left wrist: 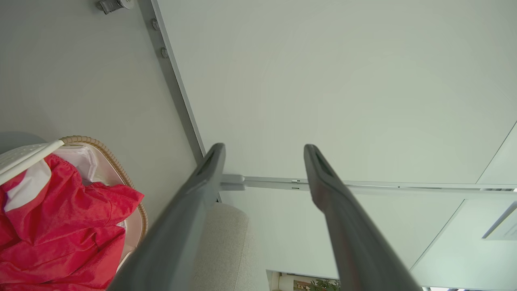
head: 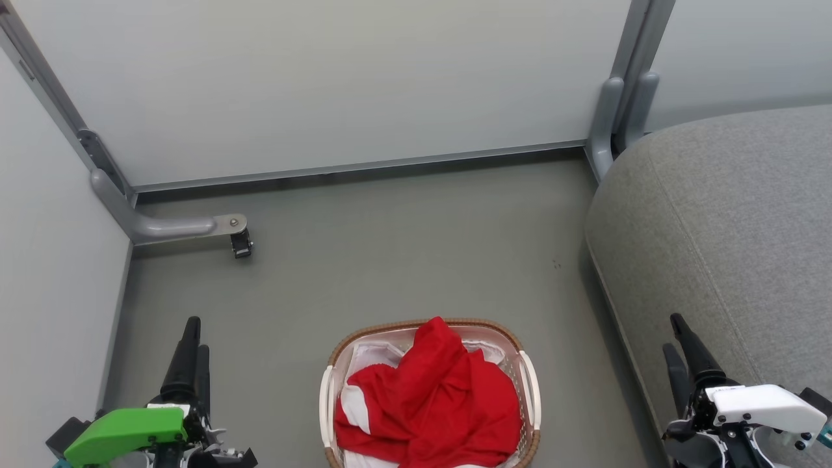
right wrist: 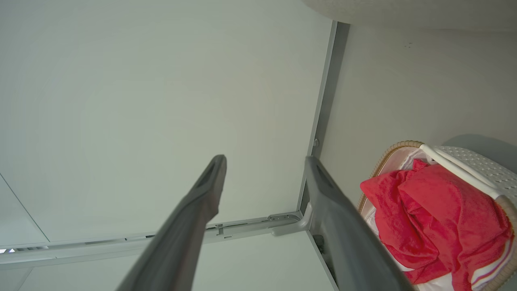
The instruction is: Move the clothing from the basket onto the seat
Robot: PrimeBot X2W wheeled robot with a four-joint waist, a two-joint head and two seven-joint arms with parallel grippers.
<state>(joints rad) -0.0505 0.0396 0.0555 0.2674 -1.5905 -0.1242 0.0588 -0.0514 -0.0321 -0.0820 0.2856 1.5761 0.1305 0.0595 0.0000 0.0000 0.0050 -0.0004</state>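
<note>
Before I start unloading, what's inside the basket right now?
Red clothing with white panels is heaped in the basket, over a white liner. Anything beneath the heap is covered, so I cannot tell how many pieces there are.

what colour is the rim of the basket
Brown and woven; the rim shows best in the head view.

Office-like booth: pale partition panels (head: 325,84), caster foot (head: 241,245), grey seat (head: 728,214).
</note>
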